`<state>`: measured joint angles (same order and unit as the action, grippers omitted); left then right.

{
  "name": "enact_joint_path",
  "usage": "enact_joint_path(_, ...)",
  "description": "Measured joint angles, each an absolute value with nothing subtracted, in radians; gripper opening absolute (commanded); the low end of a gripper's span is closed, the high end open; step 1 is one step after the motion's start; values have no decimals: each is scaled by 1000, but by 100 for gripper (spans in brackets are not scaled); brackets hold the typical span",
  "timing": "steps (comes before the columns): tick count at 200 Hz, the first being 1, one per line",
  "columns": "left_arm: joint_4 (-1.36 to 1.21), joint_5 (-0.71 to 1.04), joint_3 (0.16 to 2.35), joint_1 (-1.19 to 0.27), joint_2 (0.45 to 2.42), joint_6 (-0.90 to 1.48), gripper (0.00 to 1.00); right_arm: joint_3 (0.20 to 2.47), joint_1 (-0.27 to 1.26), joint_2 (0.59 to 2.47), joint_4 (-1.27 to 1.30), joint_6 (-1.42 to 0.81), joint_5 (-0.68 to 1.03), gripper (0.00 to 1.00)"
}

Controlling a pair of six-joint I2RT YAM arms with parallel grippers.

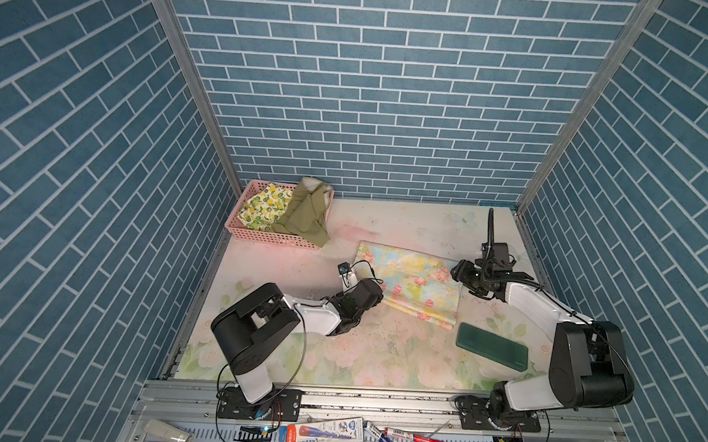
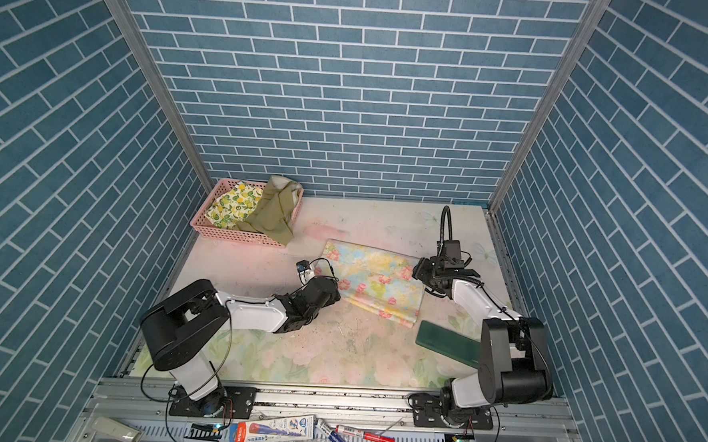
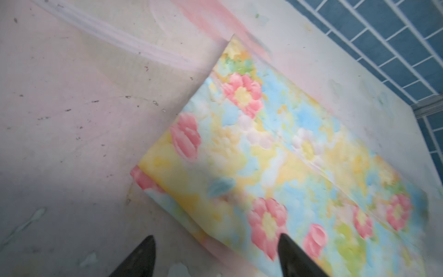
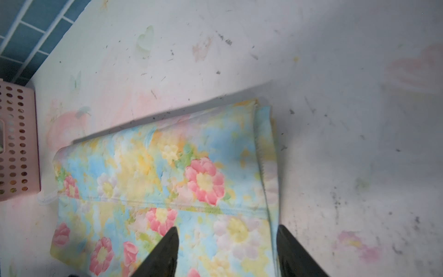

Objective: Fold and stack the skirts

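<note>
Hovering open-jawed at the folded floral skirt (image 1: 411, 279): left gripper (image 3: 215, 236) at one end, right gripper (image 4: 226, 226) opposite, gripping nothing.

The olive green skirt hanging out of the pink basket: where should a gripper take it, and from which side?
Probably the flap of the olive green skirt that spills over the near right corner of the pink basket. Come from outside the basket at that corner: there the cloth hangs clear of the lemon skirt, so one garment alone gets pinched.
</note>
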<state>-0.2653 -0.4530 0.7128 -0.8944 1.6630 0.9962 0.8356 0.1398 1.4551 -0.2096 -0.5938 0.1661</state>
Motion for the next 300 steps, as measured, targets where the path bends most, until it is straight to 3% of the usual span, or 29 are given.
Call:
enact_joint_path(42, -100, -427, 728, -891, 1537, 807, 95, 836, 104, 1475, -208, -584, 186, 65)
enact_joint_path(84, 20, -302, 802, -729, 1523, 626, 97, 828, 104, 1514, -200, -579, 197, 65)
enact_joint_path(170, -5, -25, 894, -560, 1748, 506, 94, 820, 104, 1592, -178, -579, 228, 63)
enact_joint_path(190, -37, 15, 920, -551, 1780, 498, 81, 818, 104, 1607, -177, -579, 231, 63)
enact_joint_path(209, -73, 54, 933, -545, 1808, 497, 41, 818, 104, 1619, -162, -576, 239, 59)
enact_joint_path(226, -95, 75, 934, -540, 1826, 502, 21, 818, 104, 1631, -138, -575, 256, 53)
enact_joint_path(254, -140, 79, 885, -540, 1808, 507, 12, 831, 107, 1662, -101, -568, 278, 47)
enact_joint_path(300, -189, 76, 737, -550, 1700, 535, 16, 919, 136, 1749, -81, -546, 300, 46)
